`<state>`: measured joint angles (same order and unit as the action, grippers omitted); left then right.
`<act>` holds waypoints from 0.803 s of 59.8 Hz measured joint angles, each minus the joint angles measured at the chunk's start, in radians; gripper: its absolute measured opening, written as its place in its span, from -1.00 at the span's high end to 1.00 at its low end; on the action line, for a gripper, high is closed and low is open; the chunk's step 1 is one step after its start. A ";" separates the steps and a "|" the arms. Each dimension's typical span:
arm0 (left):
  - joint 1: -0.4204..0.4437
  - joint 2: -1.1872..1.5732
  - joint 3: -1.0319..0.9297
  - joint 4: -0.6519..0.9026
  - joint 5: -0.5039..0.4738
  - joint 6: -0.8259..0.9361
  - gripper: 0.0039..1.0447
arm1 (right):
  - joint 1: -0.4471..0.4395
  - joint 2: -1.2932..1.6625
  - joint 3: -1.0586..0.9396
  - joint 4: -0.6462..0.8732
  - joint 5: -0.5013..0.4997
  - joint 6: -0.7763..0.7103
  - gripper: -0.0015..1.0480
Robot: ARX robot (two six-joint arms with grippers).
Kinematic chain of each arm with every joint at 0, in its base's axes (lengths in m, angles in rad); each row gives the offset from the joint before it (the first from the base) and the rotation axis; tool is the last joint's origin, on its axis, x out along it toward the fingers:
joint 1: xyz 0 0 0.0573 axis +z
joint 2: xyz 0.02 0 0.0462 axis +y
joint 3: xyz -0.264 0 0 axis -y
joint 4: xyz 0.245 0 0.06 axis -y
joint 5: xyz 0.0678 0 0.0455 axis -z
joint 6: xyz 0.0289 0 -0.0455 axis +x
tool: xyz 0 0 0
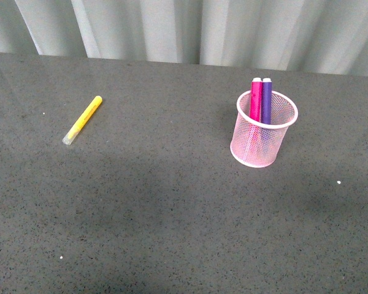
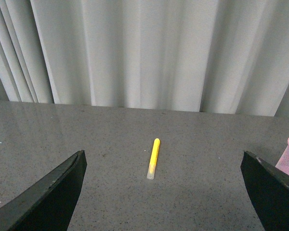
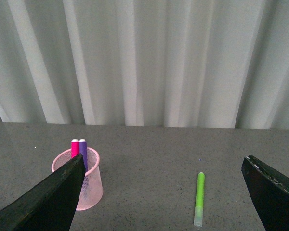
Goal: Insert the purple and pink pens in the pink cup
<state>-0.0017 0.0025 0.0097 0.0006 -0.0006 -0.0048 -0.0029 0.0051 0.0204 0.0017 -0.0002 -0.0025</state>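
We see a dark speckled table [image 1: 172, 233] before pale curtains [image 1: 190, 27] — pens [image 1: 261, 98] upright in the pink cup [image 1: 264, 138] — both grippers [image 2: 159, 192] [image 3: 159, 197] spread wide, empty.

The pink cup [image 1: 267, 131] was of fine wire mesh with a solid, smooth rim and base, and the pink pen [image 1: 256, 97] and purple pen [image 1: 267, 98] in it had smooth, plastic-looking barrels. The table [image 1: 172, 214] was a dark grey speckled surface with a faint sheen, and the yellow marker [image 1: 83, 119] at far left and the green marker [image 3: 199, 198] were smooth with translucent caps. The curtain [image 2: 144, 53] behind was pale, matt, pleated cloth; the fingers [image 2: 48, 197] of the left gripper were matt black.
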 joint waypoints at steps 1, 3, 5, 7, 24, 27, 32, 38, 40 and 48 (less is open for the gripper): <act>0.000 0.000 0.000 0.000 0.000 0.000 -0.88 | 0.000 0.000 0.000 0.000 0.000 0.000 -0.87; 0.000 0.000 0.000 0.000 0.000 0.000 -0.88 | 0.000 0.000 0.000 0.000 0.000 0.000 -0.87; 0.000 0.000 0.000 0.000 0.000 0.000 -0.88 | 0.000 0.000 0.000 0.000 0.000 0.000 -0.87; 0.000 0.000 0.000 0.000 0.000 0.000 -0.88 | 0.000 0.000 0.000 0.000 0.000 0.000 -0.87; 0.000 0.000 0.000 0.000 0.000 0.000 -0.88 | 0.000 0.000 0.000 0.000 0.000 0.000 -0.87; 0.000 0.000 0.000 0.000 0.000 0.000 -0.88 | 0.000 0.000 0.000 0.000 0.000 0.000 -0.87; 0.000 0.000 0.000 0.000 0.000 0.000 -0.88 | 0.000 0.000 0.000 0.000 0.000 0.000 -0.87; 0.000 0.000 0.000 0.000 0.000 0.000 -0.88 | 0.000 0.000 0.000 0.000 0.000 0.000 -0.87; 0.000 0.000 0.000 0.000 0.000 0.000 -0.88 | 0.000 0.000 0.000 0.000 0.000 0.000 -0.87; 0.000 0.000 0.000 0.000 0.000 0.000 -0.88 | 0.000 0.000 0.000 0.000 0.000 0.000 -0.87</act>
<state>-0.0017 0.0025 0.0097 0.0006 -0.0006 -0.0048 -0.0029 0.0051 0.0204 0.0017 -0.0002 -0.0025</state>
